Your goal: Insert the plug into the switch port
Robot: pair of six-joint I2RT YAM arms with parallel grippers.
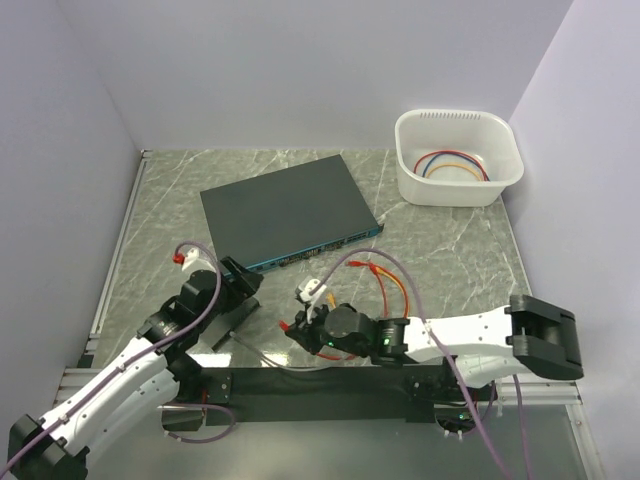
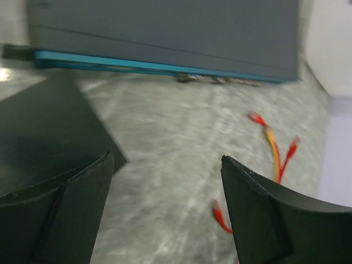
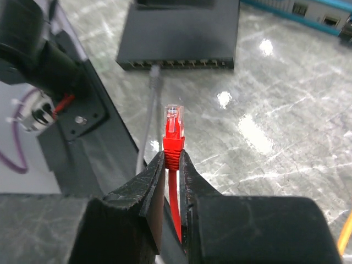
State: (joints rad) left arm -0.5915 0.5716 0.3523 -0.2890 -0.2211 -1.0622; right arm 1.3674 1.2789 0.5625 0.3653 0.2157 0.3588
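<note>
White-shelled left arm (image 1: 110,395) and right arm (image 1: 470,340) have black joints. Thin purple cables (image 1: 375,254) trail along both. Their jaws are matte black.

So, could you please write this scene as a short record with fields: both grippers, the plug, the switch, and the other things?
left gripper: open, empty, beside the slab
right gripper: shut on the plug
plug: red, clear tip, sticks out past the fingertips, not yet in a port
switch: flat on the table, teal edge toward the arms
slab: black, grey cable runs to its port row
tub: white, far right, coiled cables inside
loose cables: orange and red, on the table
</note>
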